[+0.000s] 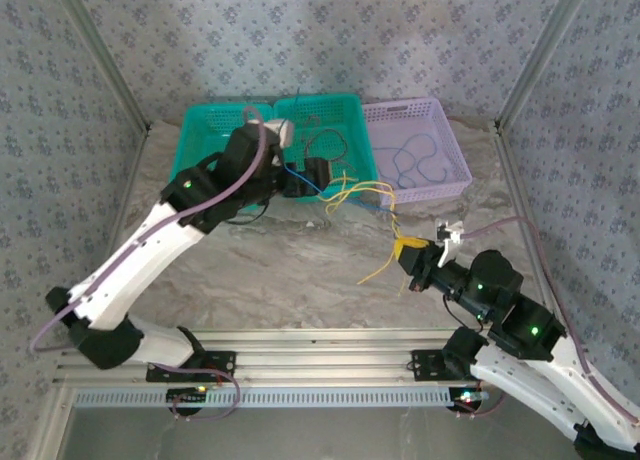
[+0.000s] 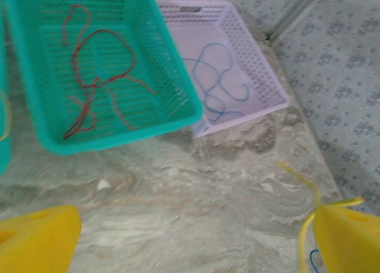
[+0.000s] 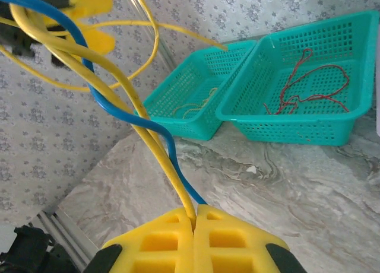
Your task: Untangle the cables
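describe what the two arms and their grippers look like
Both the left arm and right arm have white links with black joints showing small green lights, and a thin lilac hose looping along each. The left gripper and right gripper have chunky yellow fingers.

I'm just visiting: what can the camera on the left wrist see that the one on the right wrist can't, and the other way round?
Left wrist camera's own: the inside of the lilac basket with a coiled blue cable lying in it, and the left jaws, their yellow fingers wide apart.
Right wrist camera's own: the right jaws shut on a yellow cable and a second blue cable.
Shared: the teal basket with the red cable inside, yellow strands, and the marbled table.
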